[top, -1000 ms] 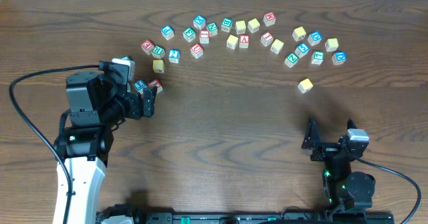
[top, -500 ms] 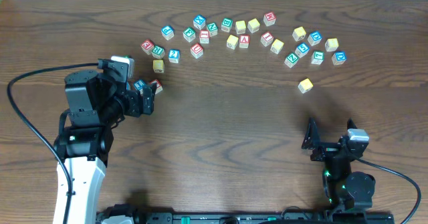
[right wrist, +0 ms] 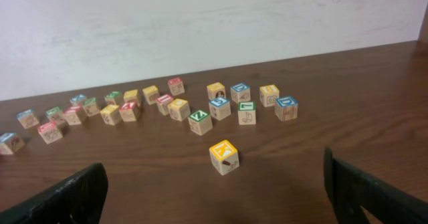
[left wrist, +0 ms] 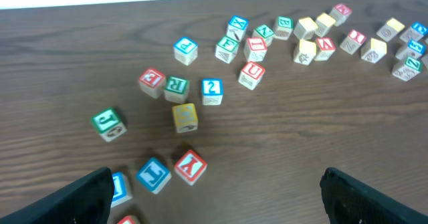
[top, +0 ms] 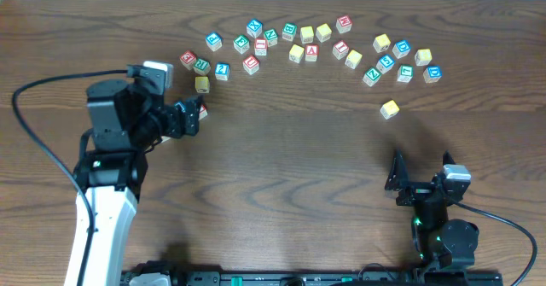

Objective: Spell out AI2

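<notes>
Many lettered wooden blocks lie scattered along the far side of the table. A blue 2 block [top: 222, 71] also shows in the left wrist view [left wrist: 211, 91]. A red A block [top: 311, 51] lies in the middle cluster and shows in the left wrist view [left wrist: 325, 46]. A red I block [top: 341, 49] lies just right of it. My left gripper [top: 189, 119] is open and empty, with a blue J block [left wrist: 153, 174] and a red Y block [left wrist: 190, 166] just ahead of its fingers [left wrist: 217, 204]. My right gripper [top: 422, 173] is open and empty near the front right [right wrist: 217, 197].
A lone yellow block [top: 389, 108] lies apart from the others, ahead of the right gripper [right wrist: 225, 156]. A green block [left wrist: 107, 124] and a yellow block [left wrist: 184, 116] lie near the left gripper. The left arm's black cable [top: 34, 154] loops over the table's left side.
My left gripper has moved a little toward the far side, closer to the blocks by its fingers. The right arm and all blocks have stayed still.
</notes>
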Controlling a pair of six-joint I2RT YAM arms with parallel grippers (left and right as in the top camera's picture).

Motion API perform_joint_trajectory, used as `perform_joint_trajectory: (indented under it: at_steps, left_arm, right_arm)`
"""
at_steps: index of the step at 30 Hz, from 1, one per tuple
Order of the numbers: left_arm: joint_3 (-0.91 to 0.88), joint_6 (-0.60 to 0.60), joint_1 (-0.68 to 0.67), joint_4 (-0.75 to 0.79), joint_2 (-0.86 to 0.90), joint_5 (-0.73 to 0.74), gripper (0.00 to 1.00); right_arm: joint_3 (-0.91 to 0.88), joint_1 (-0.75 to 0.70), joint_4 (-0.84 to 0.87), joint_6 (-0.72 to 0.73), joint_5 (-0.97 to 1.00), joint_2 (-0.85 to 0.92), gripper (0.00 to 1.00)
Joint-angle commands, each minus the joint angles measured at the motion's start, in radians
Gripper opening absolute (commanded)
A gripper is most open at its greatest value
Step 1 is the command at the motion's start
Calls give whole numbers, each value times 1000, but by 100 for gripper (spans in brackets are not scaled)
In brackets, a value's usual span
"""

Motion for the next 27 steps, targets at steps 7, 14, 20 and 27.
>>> perform_joint_trajectory:
  at_steps: [7, 14, 20, 27]
  left_arm:
    - [38, -8, -135, 164, 95, 9, 98]
    - [38, -12, -210, 210, 177, 9, 98]
    - [38, -32, -243, 210, 202, 9, 98]
    - [38, -34, -261, 208, 201, 8, 97]
  right_arm:
    - [-2, -4, -2, -8, -2, -6, 99]
    - [-2, -4, -2, -8, -2, -6, 99]
    - [-2, -4, -2, -8, -2, -6, 99]
    - [-2, -4, -2, -8, -2, -6, 99]
